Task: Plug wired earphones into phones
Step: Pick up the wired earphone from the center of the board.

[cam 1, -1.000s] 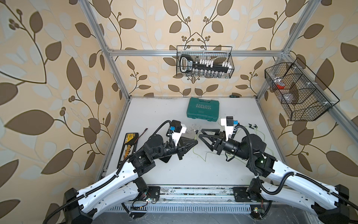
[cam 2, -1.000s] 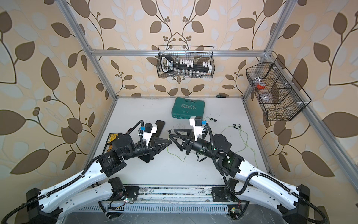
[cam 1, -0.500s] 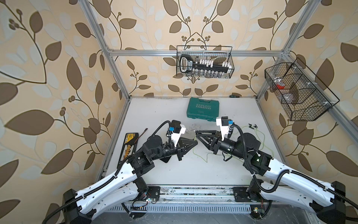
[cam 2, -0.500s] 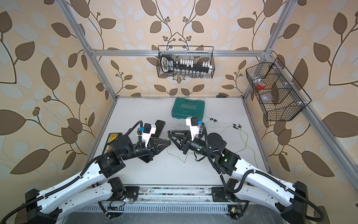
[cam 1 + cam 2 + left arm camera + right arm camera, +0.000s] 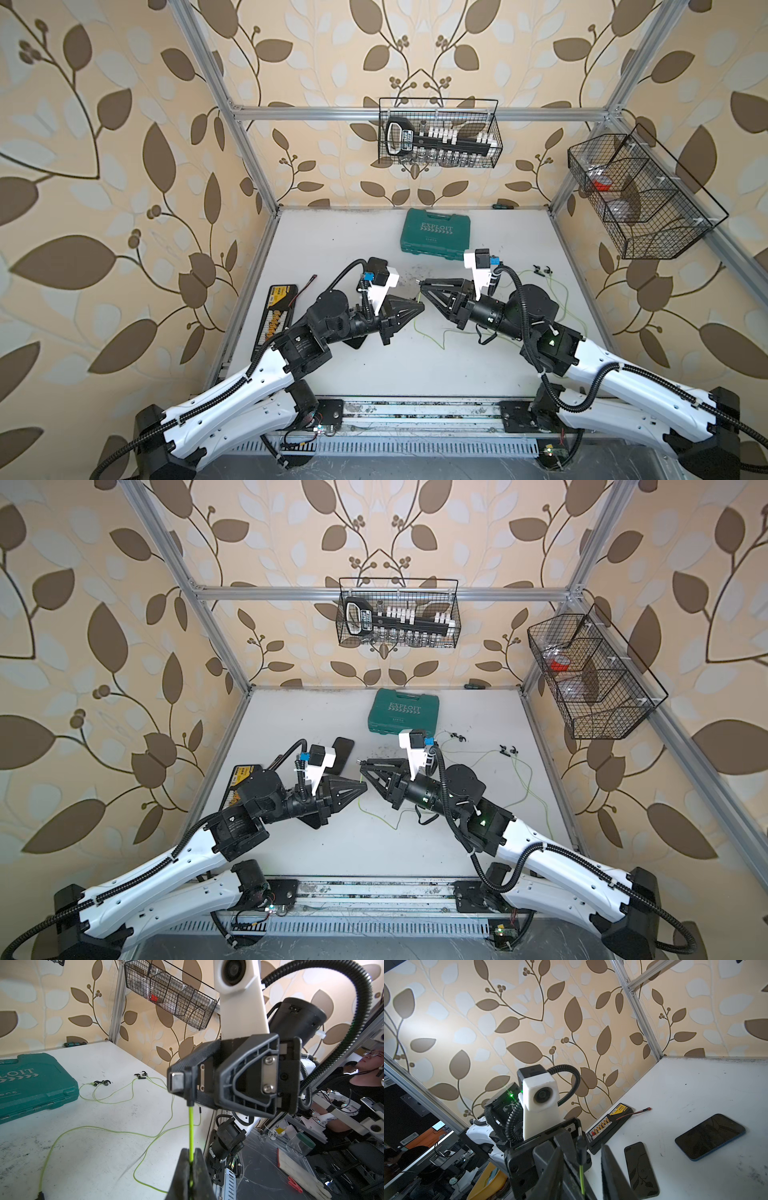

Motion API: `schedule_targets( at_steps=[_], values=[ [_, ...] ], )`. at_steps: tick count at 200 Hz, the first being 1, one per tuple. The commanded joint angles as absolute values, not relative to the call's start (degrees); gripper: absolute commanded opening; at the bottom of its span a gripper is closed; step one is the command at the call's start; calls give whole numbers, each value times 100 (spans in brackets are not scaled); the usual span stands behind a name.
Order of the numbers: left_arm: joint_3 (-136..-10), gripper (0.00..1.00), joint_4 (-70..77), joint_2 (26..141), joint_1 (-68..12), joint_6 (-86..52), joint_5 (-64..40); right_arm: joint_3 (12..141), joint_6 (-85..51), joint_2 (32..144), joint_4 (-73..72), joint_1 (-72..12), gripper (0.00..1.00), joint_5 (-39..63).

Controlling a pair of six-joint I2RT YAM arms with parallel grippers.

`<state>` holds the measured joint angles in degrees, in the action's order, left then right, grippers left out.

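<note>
The left tool (image 5: 191,1152) pinched a thin yellow-green cable (image 5: 191,1126). The right tool (image 5: 582,1148) gaped around its slim black plug (image 5: 190,1103).

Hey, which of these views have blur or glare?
Left wrist view: the left gripper is a soft blur close to the lens where it pinches the thin yellow-green earphone cable. Right wrist view: the right gripper is blurred too, and the two glossy black phones mirror the leaf wallpaper. Both top views: sharp, with even light on the white tabletop.
</note>
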<state>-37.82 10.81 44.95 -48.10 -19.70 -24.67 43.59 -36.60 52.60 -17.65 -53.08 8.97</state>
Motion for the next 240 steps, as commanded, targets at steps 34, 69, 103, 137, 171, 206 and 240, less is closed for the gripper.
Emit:
schedule_targets(
  at_steps=[34,69,103,137,171,206,240],
  values=[
    [-3977,0,1292,4425,-4878,-1973,-2557,4472,-3735,5314,-1986,-5306,22,836],
    [-3999,0,1237,4459,-4887,-1964,-2597,4469,-3735,5333,-2012,-5308,19,835],
    [-3999,0,1213,4438,-4896,-1932,-2558,4452,-3773,5343,-2012,-5306,12,844],
    [-4017,0,1141,4430,-4900,-1872,-2506,4428,-3779,5327,-2013,-5300,9,849],
    [-4012,0,995,4378,-4896,-1872,-2229,4421,-3779,5290,-1963,-5305,4,840],
    [-4082,49,645,4377,-4896,-1907,-1940,4403,-3741,5195,-1826,-5307,0,716],
    [-4465,97,-775,4368,-4896,-2407,-1010,4595,-3368,4947,-800,-5300,0,-155]
  ],
)
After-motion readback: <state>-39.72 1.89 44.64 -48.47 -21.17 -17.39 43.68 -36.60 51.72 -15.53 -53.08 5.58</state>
